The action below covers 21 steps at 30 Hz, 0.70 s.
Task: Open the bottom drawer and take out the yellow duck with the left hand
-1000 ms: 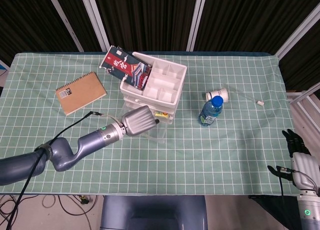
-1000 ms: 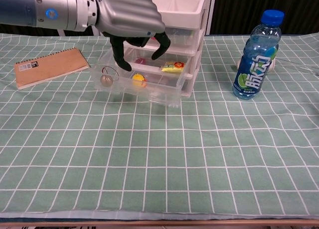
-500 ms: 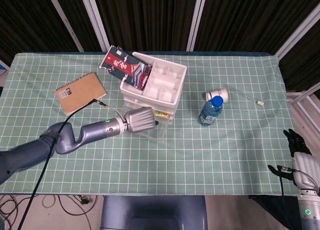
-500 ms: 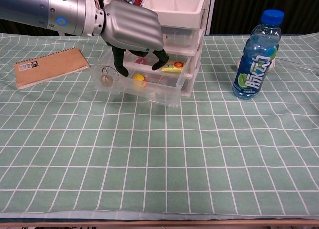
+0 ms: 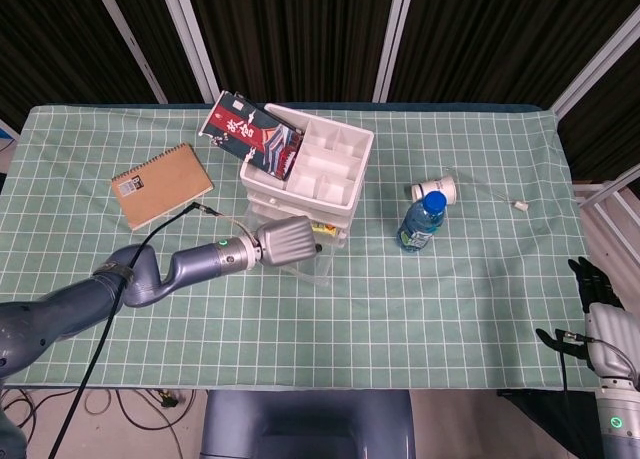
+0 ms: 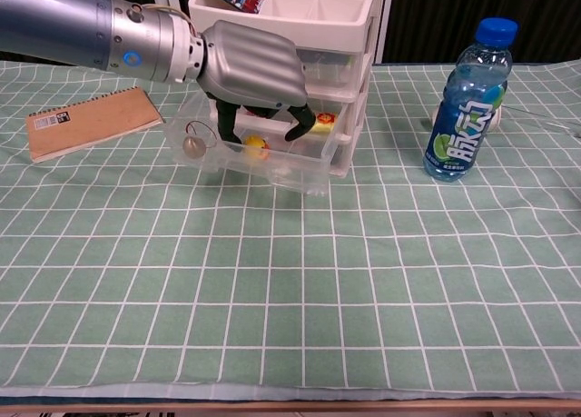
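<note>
Now the left hand (image 6: 254, 72) reaches into the pulled-out bottom drawer (image 6: 272, 167) of the white drawer unit (image 5: 305, 174). Its dark fingers (image 6: 227, 126) are curled downward and moderately apart, standing on both sides of the yellow duck (image 6: 255, 147). Whether they touch the duck, I cannot tell; nothing is lifted. The duck lies in the middle compartment of the drawer, beside a round ball with a ring (image 6: 192, 144). Compared with one second ago, the hand has come lower and more to the right, so its fingers are now around the duck. The right hand (image 5: 600, 324) hangs beside the table edge, with its fingers not clearly visible.
</note>
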Each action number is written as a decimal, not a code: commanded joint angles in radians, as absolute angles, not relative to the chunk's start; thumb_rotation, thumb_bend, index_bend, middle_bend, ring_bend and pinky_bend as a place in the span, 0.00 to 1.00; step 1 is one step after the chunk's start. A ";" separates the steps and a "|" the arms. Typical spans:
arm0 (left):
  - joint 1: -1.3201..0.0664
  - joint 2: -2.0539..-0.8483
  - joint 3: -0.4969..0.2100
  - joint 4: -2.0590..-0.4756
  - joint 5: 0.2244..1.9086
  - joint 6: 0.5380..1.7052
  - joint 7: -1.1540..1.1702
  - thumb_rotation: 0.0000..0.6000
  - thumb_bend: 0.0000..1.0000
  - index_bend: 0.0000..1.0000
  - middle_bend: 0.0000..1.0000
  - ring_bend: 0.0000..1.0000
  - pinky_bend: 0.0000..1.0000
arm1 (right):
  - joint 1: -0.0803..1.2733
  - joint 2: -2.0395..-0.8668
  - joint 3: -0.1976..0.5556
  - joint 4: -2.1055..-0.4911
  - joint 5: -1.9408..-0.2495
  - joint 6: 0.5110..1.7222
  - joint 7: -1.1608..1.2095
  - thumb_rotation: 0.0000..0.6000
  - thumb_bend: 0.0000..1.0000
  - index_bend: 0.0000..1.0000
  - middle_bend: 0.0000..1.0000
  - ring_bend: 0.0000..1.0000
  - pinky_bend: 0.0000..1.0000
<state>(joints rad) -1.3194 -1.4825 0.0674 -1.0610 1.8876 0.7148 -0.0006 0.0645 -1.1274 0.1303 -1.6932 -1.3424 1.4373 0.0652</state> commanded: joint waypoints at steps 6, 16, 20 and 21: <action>-1.320 -1.497 0.082 -1.052 1.876 0.714 0.000 1.00 0.10 0.44 1.00 1.00 1.00 | 0.064 -1.128 0.133 -1.694 -1.340 1.438 0.070 1.00 0.07 0.00 0.00 0.00 0.23; -1.319 -1.495 0.088 -1.059 1.855 0.714 0.002 1.00 0.29 0.59 1.00 1.00 1.00 | 0.064 -1.128 0.133 -1.697 -1.340 1.437 0.074 1.00 0.07 0.00 0.00 0.00 0.23; -1.314 -1.490 0.083 -1.060 1.848 0.727 0.018 1.00 0.30 0.63 1.00 1.00 1.00 | 0.064 -1.127 0.135 -1.698 -1.338 1.437 0.076 1.00 0.07 0.00 0.00 0.00 0.23; -1.312 -1.489 0.080 -1.062 1.842 0.731 0.019 1.00 0.30 0.63 1.00 1.00 1.00 | 0.063 -1.127 0.135 -1.698 -1.337 1.437 0.076 1.00 0.07 0.00 0.00 0.00 0.23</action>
